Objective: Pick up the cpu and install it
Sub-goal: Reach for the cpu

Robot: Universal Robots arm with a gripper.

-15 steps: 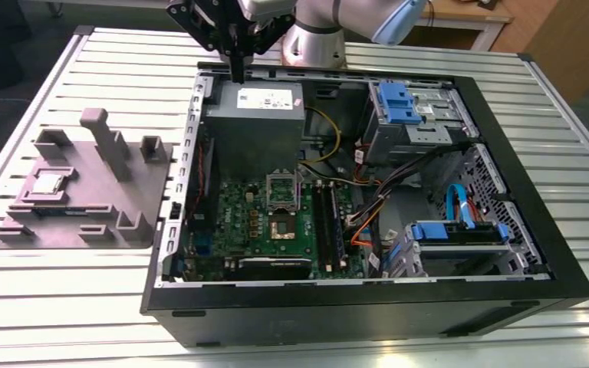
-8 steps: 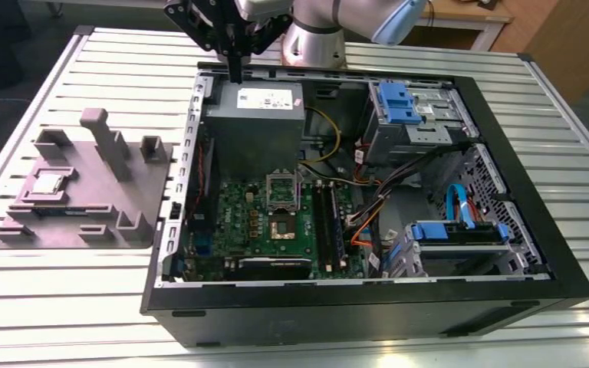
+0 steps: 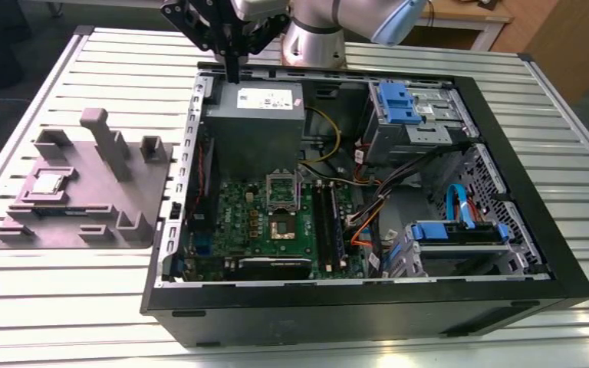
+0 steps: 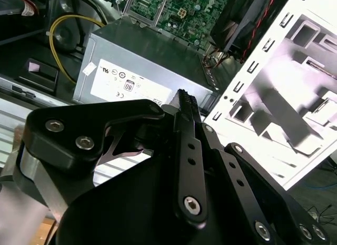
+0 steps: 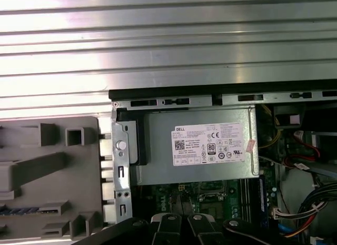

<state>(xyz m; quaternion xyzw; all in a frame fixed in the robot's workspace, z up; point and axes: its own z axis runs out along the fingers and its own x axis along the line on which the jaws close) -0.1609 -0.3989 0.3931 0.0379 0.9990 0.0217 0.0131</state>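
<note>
Hand (image 3: 235, 77) hangs above the power supply (image 3: 255, 115) inside the open computer case (image 3: 376, 322), fingers pressed together, holding nothing. I note the cpu (image 3: 49, 182) lying on the grey fixture (image 3: 120, 207) on the surface (image 3: 70, 307), well apart from the hand

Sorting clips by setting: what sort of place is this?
Probably a robotics lab or assembly bench: an open computer case lies on a slatted metal table, a grey fixture beside it holds the cpu, and the gripper hangs over the case.
</note>
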